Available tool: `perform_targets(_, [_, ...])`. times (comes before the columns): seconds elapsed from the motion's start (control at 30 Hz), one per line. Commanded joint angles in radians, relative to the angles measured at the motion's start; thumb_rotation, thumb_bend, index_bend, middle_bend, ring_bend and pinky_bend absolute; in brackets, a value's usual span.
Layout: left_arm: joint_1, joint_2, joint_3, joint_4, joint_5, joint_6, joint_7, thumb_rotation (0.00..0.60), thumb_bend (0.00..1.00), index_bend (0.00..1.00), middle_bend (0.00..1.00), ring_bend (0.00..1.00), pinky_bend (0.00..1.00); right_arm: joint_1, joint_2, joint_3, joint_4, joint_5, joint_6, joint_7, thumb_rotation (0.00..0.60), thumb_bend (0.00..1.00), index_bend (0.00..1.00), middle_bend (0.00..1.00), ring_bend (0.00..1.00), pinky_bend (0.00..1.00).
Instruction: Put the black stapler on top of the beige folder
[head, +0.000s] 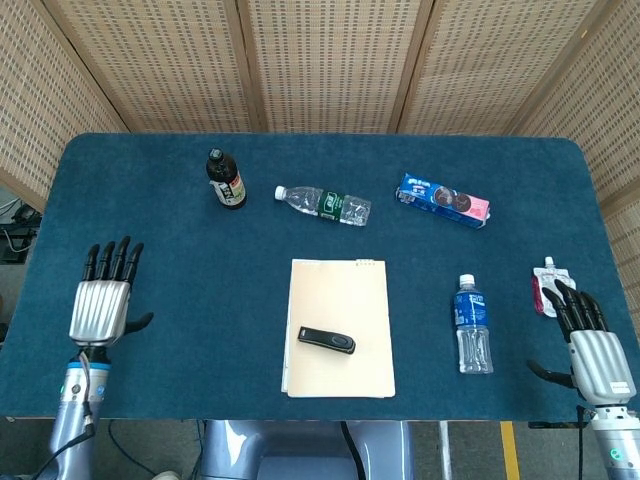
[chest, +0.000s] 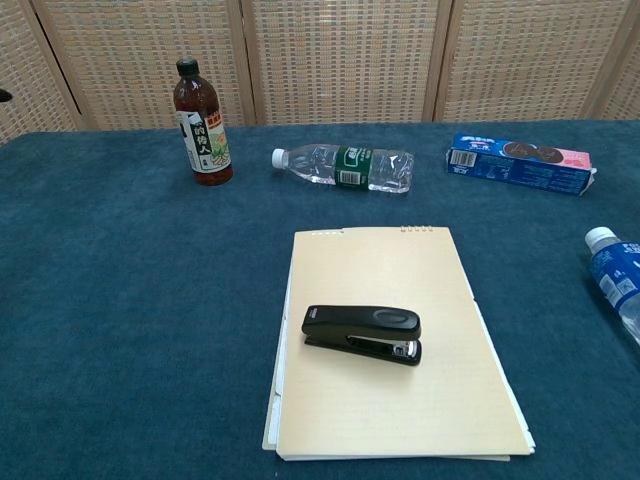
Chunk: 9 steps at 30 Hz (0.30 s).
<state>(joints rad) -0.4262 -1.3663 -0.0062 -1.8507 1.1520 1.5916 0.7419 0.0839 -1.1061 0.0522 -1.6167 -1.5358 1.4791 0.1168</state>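
Observation:
The black stapler (head: 326, 340) (chest: 362, 333) lies flat on the lower half of the beige folder (head: 340, 290) (chest: 385, 265), which rests on the blue table near the front edge. In the head view my left hand (head: 104, 297) hovers at the table's front left corner, far from the folder, fingers spread and holding nothing. My right hand (head: 588, 342) is at the front right corner, fingers also apart and empty. Neither hand shows in the chest view.
A dark sauce bottle (head: 226, 179) (chest: 202, 123) stands at the back left. A clear water bottle (head: 323, 204) (chest: 343, 166) lies beside it. A blue biscuit pack (head: 442, 200) (chest: 520, 163) lies back right, a blue-labelled bottle (head: 471, 324) (chest: 615, 278) and a white pouch (head: 549, 290) on the right.

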Motion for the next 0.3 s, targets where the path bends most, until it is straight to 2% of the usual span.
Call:
perform_targets(0.03, [0.096,0.056,0.065,0.009,0.043,0.073,-0.067,0.6,0.08,0.0,0.0,0.0,0.0,0.0,-0.004,0.001,-0.002,-0.003,0.004,-0.01,0.6,0.12,0.04,0.0,0.0,0.0])
perform_targets(0.17, [0.17,0.087,0.115,0.029,0.099,0.113,-0.133,0.6,0.08,0.0,0.0,0.0,0.0,0.001,-0.01,0.003,0.001,0.0,0.003,-0.025,0.6,0.12,0.04,0.0,0.0,0.0])
perform_targets(0.3, [0.203,0.12,0.121,0.018,0.119,0.117,-0.166,0.6,0.08,0.0,0.0,0.0,0.0,0.002,-0.011,0.001,0.001,-0.001,-0.001,-0.031,0.6,0.12,0.03,0.0,0.0,0.0])
